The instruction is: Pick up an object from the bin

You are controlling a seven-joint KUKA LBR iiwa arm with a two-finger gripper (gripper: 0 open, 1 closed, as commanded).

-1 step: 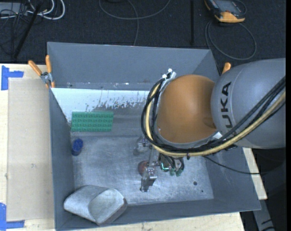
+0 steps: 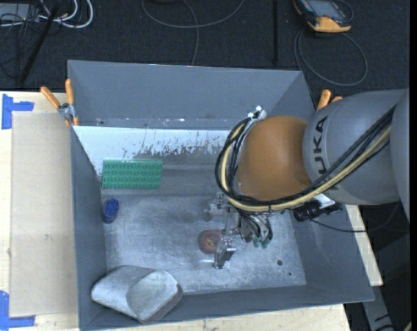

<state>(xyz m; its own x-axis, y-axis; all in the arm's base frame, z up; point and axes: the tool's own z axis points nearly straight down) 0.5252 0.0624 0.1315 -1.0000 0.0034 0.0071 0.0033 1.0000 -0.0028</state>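
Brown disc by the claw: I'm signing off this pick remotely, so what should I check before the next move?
1. Claw close to the brown disc, at its right edge: ok.
2. Disc lies alone in the bin, no other loose thing against it: ok.
3. Disc actually gripped: cannot tell.
4. Green studded plate, blue cap and grey cup well left of the claw: ok.
5. Claw away from the bin's walls: ok.

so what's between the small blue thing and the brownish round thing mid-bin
Nothing; the camera view shows bare bin floor from the blue cylinder to the brownish disc.
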